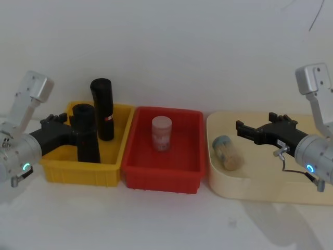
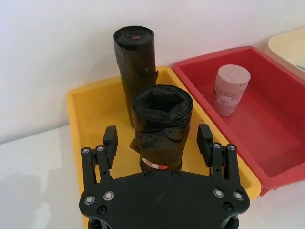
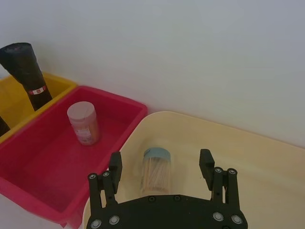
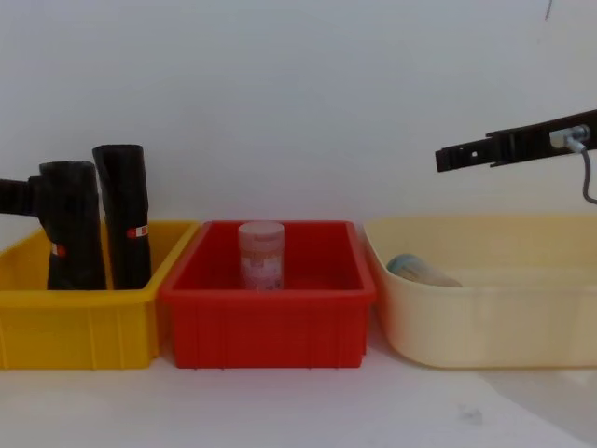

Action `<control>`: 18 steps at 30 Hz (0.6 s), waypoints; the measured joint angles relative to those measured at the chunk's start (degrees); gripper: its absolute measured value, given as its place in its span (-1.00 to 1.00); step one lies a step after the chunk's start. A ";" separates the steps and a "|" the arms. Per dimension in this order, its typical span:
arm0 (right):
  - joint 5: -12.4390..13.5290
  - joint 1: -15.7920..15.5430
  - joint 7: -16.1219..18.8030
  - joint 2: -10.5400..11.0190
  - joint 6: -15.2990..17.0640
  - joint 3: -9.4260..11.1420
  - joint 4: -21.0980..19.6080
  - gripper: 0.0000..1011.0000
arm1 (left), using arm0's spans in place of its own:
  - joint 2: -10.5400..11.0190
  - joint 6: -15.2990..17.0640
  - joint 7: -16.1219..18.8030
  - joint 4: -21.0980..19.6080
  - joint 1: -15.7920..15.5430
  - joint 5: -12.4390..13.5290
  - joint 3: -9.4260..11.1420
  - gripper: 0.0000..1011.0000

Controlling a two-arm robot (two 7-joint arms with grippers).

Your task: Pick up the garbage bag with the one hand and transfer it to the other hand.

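The garbage bag [image 1: 86, 136] [image 2: 161, 126] [image 4: 73, 229], a short thick black roll with a red label band, stands upright in the yellow bin [image 1: 78, 172]. My left gripper [image 2: 157, 139] [image 1: 76, 131], on the arm with the green ring, is open, one finger on each side of the roll with small gaps. My right gripper [image 1: 243, 128] [image 3: 160, 164] [image 4: 450, 157], on the arm with the blue ring, hovers open above the cream tray [image 1: 260, 187], holding nothing.
A taller, slimmer black roll [image 1: 102, 107] [image 2: 136, 62] stands just behind the garbage bag in the same bin. The red bin [image 1: 161, 179] in the middle holds a pink jar [image 1: 161, 133]. A toothpick jar [image 1: 227, 152] lies in the cream tray under the right gripper.
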 joint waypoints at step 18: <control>0.00 0.00 0.00 0.00 0.01 0.00 0.00 0.98 | 0.02 -2.69 -1.65 5.33 -2.52 -0.20 2.10 0.98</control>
